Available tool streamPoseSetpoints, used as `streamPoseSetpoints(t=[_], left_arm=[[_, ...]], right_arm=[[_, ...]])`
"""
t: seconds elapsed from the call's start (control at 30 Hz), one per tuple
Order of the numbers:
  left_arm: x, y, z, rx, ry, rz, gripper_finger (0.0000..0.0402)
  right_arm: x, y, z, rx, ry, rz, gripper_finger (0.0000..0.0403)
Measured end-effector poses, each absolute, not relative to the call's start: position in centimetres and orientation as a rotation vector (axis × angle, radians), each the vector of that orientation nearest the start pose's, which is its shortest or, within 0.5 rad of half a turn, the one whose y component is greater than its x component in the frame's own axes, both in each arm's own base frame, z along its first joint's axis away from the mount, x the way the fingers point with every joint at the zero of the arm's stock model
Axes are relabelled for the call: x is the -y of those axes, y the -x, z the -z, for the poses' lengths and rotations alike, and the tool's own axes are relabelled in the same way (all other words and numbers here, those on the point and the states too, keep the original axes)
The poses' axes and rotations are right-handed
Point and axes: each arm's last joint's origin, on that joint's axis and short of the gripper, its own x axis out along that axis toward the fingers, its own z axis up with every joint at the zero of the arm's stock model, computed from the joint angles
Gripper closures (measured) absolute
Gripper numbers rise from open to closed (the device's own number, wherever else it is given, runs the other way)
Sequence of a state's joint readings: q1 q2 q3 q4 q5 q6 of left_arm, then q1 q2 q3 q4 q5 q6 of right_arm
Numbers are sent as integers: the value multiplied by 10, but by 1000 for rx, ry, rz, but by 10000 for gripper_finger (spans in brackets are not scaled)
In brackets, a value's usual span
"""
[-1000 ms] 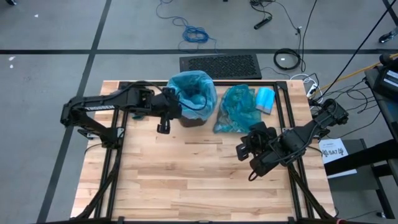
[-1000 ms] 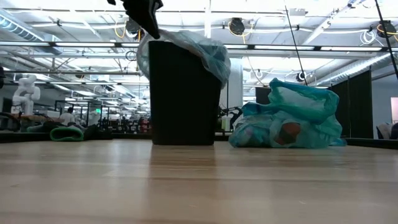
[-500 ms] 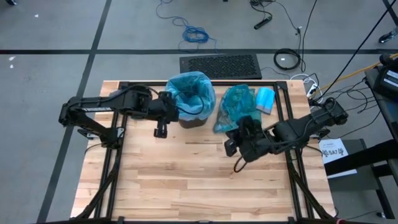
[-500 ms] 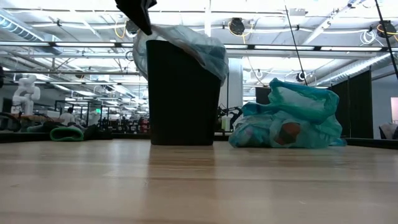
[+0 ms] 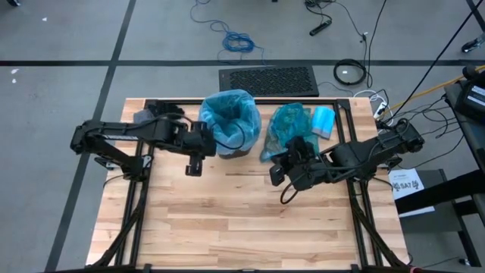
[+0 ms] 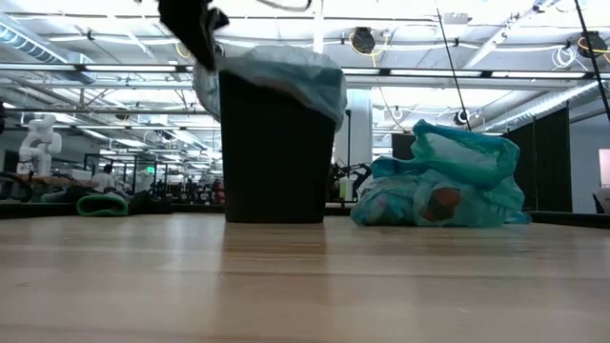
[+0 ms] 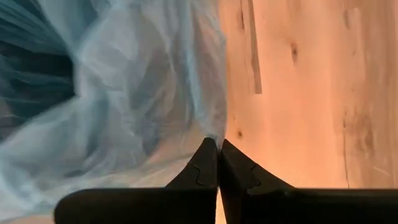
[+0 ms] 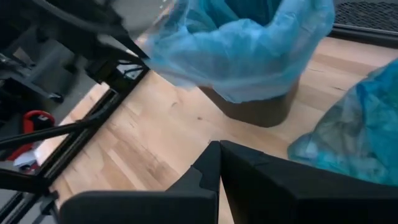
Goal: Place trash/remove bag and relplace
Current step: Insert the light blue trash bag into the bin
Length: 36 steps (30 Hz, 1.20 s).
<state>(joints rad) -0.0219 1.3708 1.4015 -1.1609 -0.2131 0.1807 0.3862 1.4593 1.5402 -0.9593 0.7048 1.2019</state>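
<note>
The black bin [image 6: 272, 143] stands at the table's far middle, lined with a pale sky-blue plastic bag [image 5: 231, 114]. My left gripper [image 5: 205, 139] is at the bin's left rim, shut on that liner's edge. The bag [image 5: 283, 130], dark teal and crinkly, lies on the table right of the bin. Brown trash [image 6: 439, 203] shows through its wall. My right gripper [image 5: 278, 168] hovers shut just near of the teal bag, with nothing between its fingers [image 8: 214, 163]. My left gripper pinches the sky-blue liner's rim edge [image 7: 211, 132] between the tips of its two shut fingers. They slant down from the table's left, at the bin's top left corner [image 6: 212, 69]. The plastic runs from the fingertips back over the bin's rim, partly drawn out.
A small pale blue packet [image 5: 323, 121] lies at the table's far right, beside the teal bag. The black frame rails [image 5: 345, 129] run along the table's sides. Bare wooden tabletop [image 5: 235, 212] fills the near half.
My left gripper has gone toward the table's left and a little down, drawing the liner's rim out over the bin's left edge; the bin has shifted slightly left. My right gripper has swung left and toward the far edge, nearer the teal bag, staying shut.
</note>
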Motion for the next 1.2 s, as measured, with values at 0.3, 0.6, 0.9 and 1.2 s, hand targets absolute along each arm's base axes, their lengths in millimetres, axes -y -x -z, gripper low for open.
streamPoseSetpoints(t=[0.3,0.6,0.9,1.2], left_arm=[[-3,-258,-297,-1166,-278,-82,399],[-8,-260,-286,-1150,-289,-49,399],[-8,-263,-289,-1112,-242,-70,368],[-9,-262,-290,-1127,-232,-75,293]], right_arm=[[-92,-276,-379,-432,-690,656,403],[-92,-277,-380,-427,-682,646,403],[-92,-277,-380,-429,-673,643,403],[-92,-276,-379,-447,-641,644,403]])
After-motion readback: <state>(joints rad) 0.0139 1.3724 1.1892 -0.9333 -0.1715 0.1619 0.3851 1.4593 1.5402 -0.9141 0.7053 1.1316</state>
